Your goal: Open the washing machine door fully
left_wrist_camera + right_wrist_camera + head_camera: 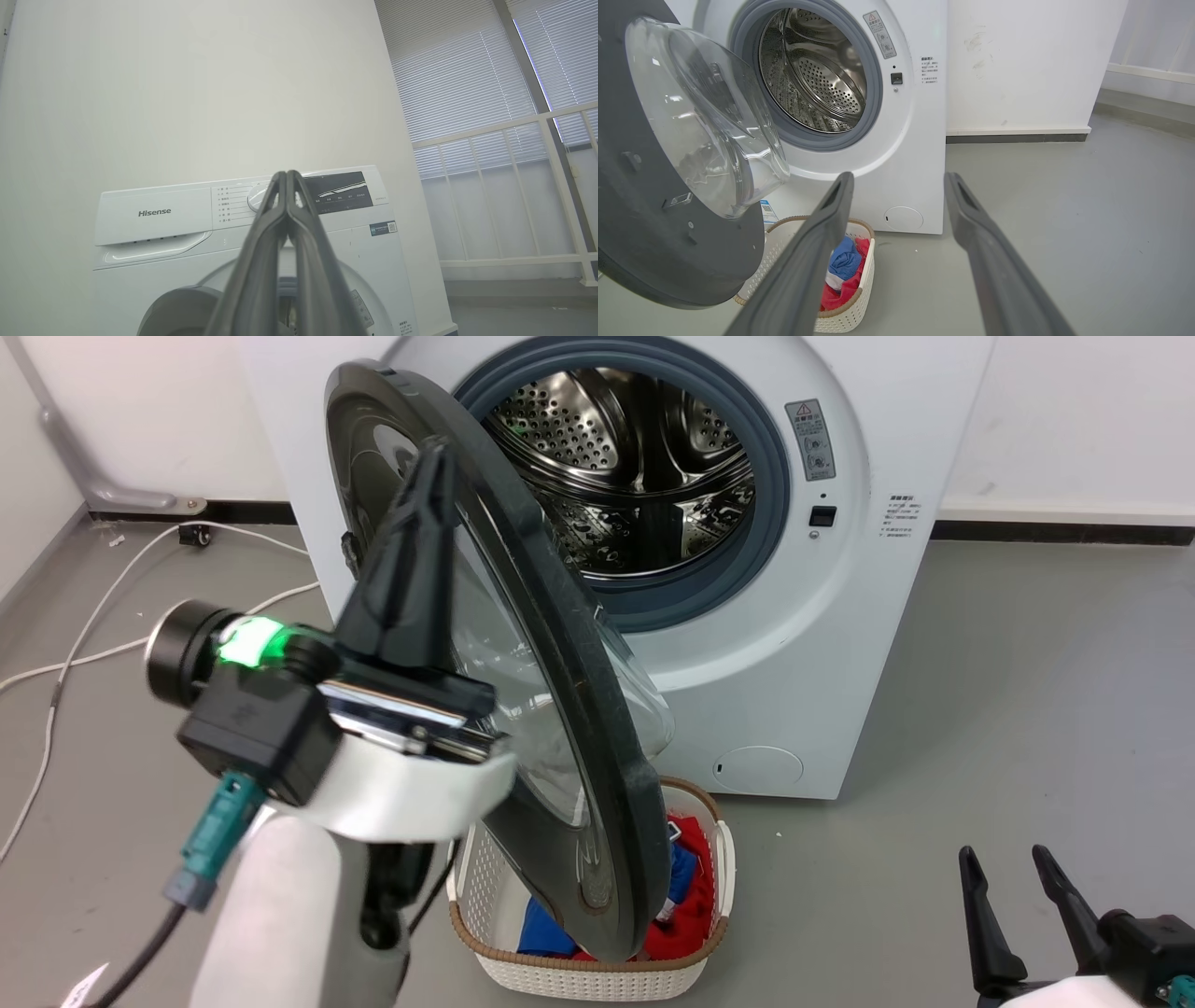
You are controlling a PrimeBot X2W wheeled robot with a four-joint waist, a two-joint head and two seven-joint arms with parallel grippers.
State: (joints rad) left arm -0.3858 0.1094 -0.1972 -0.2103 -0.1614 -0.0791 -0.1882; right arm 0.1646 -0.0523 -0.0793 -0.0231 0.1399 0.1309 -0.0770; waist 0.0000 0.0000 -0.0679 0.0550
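Note:
The white washing machine [840,644] stands against the wall with its steel drum [635,476] exposed. The washing machine door [597,709], a black ring around a clear glass bowl [705,121], is swung out roughly square to the front, edge-on in the head view. My left gripper [434,457] is shut with nothing between its fingers. It points up beside the door's outer face; whether it touches is unclear. In the left wrist view the left gripper [286,173] points at the control panel [341,191]. My right gripper [1004,859] rests open at the lower right, well clear of the door [644,242].
A white laundry basket [597,980] with red and blue clothes sits on the floor under the door's lower edge. White cables [84,635] trail over the grey floor at the left. Bare floor [1027,691] lies to the machine's right. A railing [514,140] and blinds stand beyond.

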